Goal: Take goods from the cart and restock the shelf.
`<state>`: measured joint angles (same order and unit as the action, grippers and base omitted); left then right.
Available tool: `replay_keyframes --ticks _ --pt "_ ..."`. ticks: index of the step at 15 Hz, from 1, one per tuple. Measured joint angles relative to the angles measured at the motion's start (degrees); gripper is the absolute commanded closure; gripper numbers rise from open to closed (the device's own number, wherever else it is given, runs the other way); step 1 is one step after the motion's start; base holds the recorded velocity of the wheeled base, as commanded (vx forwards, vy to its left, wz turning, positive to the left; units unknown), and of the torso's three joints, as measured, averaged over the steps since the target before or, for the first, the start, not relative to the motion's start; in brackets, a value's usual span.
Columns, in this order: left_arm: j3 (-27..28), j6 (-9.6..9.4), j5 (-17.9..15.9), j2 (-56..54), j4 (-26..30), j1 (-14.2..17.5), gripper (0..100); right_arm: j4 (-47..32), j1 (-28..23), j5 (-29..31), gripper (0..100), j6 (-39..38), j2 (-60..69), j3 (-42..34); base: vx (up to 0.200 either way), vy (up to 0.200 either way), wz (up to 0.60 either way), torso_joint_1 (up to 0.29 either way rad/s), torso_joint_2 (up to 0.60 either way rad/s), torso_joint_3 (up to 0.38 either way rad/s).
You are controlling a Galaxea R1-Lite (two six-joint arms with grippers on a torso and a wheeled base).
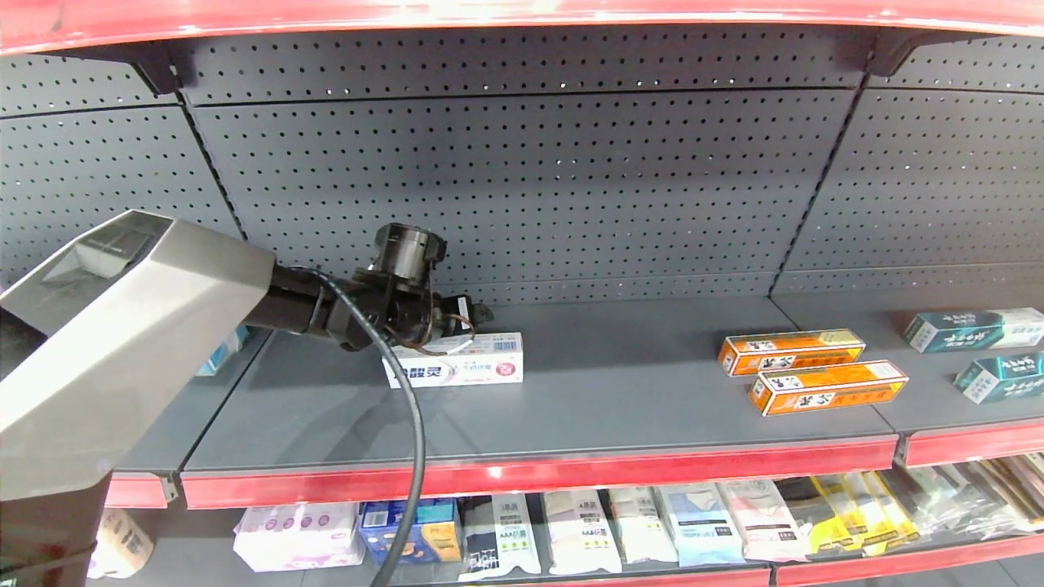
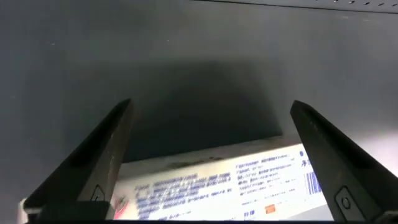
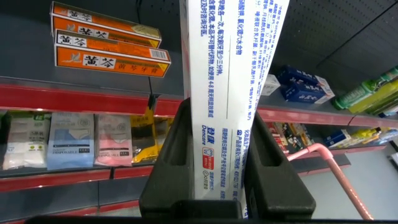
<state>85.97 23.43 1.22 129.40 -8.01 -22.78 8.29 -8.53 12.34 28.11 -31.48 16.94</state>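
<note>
In the head view, the left claw is sitting at a white toothpaste box with blue and pink print, which is lying flat on the grey shelf. In the left wrist view, its fingers are standing apart with that box between them. In the right wrist view, the right claw is clamping a second white toothpaste box with small blue print.

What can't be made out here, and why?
Left wrist view: white box print blurred, partly cut by the edge; contact with left gripper unclear.
Right wrist view: held box in right gripper runs past the edge.
Head view: lower packets, tops hidden by the shelf edge.
</note>
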Motion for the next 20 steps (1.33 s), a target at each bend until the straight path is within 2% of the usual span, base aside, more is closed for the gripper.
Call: replay_keyframes --ticks 4,11,20 --pt "3.5 -0.15 -0.1 2.3 1.3 -0.6 0 0.0 0.0 0.0 100 0.0 0.0 -0.4 0.0 0.0 0.0 0.0 0.0 0.0" --pt "4.0 -0.94 -0.8 3.3 5.2 -1.2 0 0.0 0.0 0.0 100 -0.3 0.1 -0.8 0.0 0.0 0.0 0.0 0.0 0.0" --pt "3.8 -4.8 -3.5 3.2 6.9 -1.5 0 0.0 -0.1 0.0 100 -0.7 0.1 -1.3 0.0 0.0 0.0 0.0 0.0 0.0"
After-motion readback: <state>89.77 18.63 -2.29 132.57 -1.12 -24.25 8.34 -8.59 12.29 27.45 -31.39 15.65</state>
